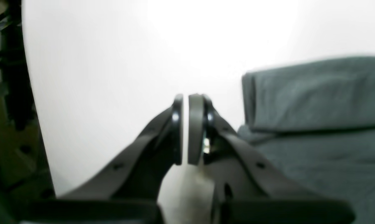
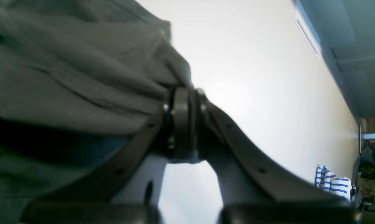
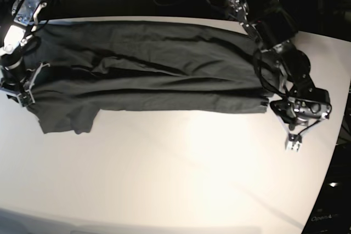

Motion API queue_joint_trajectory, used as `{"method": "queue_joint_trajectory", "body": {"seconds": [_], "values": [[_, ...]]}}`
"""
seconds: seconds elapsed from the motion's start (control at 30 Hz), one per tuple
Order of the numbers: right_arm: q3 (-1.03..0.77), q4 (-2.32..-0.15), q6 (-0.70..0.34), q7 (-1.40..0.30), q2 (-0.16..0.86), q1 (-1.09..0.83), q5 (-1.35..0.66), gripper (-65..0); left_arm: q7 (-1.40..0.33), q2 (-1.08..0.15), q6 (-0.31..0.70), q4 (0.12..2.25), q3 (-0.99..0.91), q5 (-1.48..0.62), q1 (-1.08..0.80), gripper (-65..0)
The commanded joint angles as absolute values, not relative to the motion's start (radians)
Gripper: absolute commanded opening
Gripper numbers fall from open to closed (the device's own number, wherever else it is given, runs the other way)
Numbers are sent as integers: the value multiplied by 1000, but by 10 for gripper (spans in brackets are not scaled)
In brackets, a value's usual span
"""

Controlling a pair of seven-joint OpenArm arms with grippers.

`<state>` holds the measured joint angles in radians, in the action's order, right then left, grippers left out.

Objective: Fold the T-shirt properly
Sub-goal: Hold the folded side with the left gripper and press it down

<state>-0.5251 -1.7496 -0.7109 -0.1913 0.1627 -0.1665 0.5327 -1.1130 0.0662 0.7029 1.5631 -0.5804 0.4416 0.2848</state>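
1. Left end effector (image 1: pixel 185 129) has its pads nearly together with only a thin slit of light between them; nothing sits in that slit; in the base view it (image 3: pixel 292 145) hovers over bare bench (image 3: pixel 181 179) just off the shirt's corner, not touching the cloth.
2. Right end effector (image 2: pixel 185 124) is closed on a bunch of shirt fabric (image 2: pixel 75 81); the cloth gathers into folds that run straight into the pressed pads; in the base view it (image 3: pixel 22 96) sits at the shirt's far edge, by the sleeve end.
3. T-shirt (image 3: pixel 153 69) lies stretched lengthwise across the back half of the white bench; it is dark grey and doubled over along its length, with long creases running from end to end; one short sleeve (image 3: pixel 68 116) sticks out toward the front near the right end effector.
4. From the left wrist view the shirt (image 1: pixel 315 124) shows as a folded layer resting on a lower layer, beside the end effector and apart from it.
5. A striped blue-and-white cloth (image 2: pixel 332 183) lies far off in the room, beyond the bench, in the right wrist view.
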Motion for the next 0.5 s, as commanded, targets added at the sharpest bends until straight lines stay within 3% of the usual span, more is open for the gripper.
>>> {"method": "queue_joint_trajectory", "body": {"seconds": [0.0, 0.13, 0.2, 0.4, 0.47], "values": [[-530, -1768, -698, -174, 179, -156, 522, -647, -1106, 61, 698, 1566, -579, 441, 318, -623], [-530, -1768, -698, -174, 179, -156, 522, -647, -1109, 61, 698, 1504, -579, 446, 357, -616], [-530, -1767, -698, -174, 179, -156, 522, -647, -1132, 59, 698, 1465, -581, 440, 371, -575], [-530, -1768, -698, -174, 179, -151, 522, -647, -1144, 59, 698, 1431, -582, 441, 403, -316], [-530, -1768, -698, -174, 179, -151, 522, -647, -1144, 59, 698, 1431, -582, 440, 404, -278]]}}
